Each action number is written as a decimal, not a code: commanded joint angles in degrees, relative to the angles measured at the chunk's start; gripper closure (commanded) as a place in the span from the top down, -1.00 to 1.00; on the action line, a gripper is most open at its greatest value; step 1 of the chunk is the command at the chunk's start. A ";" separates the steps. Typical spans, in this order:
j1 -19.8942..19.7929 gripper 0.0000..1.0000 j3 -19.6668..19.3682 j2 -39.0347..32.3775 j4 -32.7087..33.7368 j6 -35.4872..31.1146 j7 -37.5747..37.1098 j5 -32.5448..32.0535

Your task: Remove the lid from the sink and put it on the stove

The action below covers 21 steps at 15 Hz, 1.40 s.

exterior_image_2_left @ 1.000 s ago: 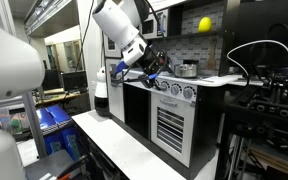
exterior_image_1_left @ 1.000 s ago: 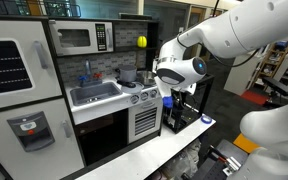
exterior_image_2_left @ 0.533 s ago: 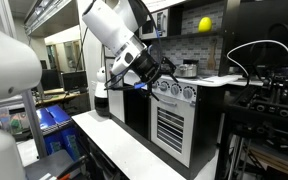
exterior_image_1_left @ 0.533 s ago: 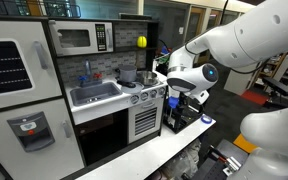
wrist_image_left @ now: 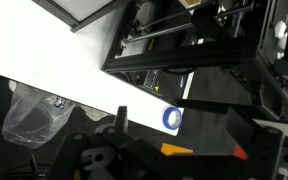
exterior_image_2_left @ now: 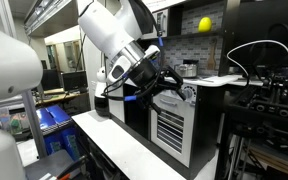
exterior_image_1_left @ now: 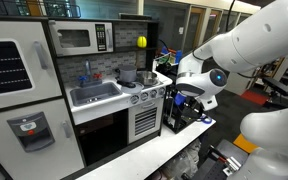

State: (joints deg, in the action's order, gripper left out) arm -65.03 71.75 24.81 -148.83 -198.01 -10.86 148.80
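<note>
The light grey sink (exterior_image_1_left: 94,95) sits in the white play-kitchen counter, and I see nothing dark in its basin. Right of it is the stove (exterior_image_1_left: 144,92), with its knobs (exterior_image_2_left: 189,93) on the front. On the stove a small dark flattish thing, apparently the lid (exterior_image_1_left: 127,76), lies beside a shiny silver pot (exterior_image_1_left: 146,75). My gripper (exterior_image_1_left: 182,97) hangs off the stove's outer side, at about knob height, apart from the lid. It stands by the black frame beside the stove. In the wrist view the gripper (wrist_image_left: 210,152) is open and empty, over dark floor.
A microwave (exterior_image_1_left: 79,38) and a yellow ball (exterior_image_1_left: 141,41) sit above the counter. A long white bench (exterior_image_1_left: 154,150) runs in front of the kitchen, with a blue ring (wrist_image_left: 172,118) at its edge. A clear plastic bag (wrist_image_left: 32,115) lies below it.
The arm has swung away from the stove top, out past its side and lower, turning the wrist. The jaws have stayed open and empty.
</note>
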 commanded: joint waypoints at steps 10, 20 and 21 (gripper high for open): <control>2.40 1.00 -3.24 -2.64 0.09 0.18 20.26 -3.66; 27.81 1.00 -25.85 -12.24 8.64 -0.37 47.73 -11.35; 30.33 1.00 -27.98 -12.84 9.30 -0.35 51.61 -10.88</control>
State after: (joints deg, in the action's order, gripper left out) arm -41.33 49.99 15.71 -142.41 -197.77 31.34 137.55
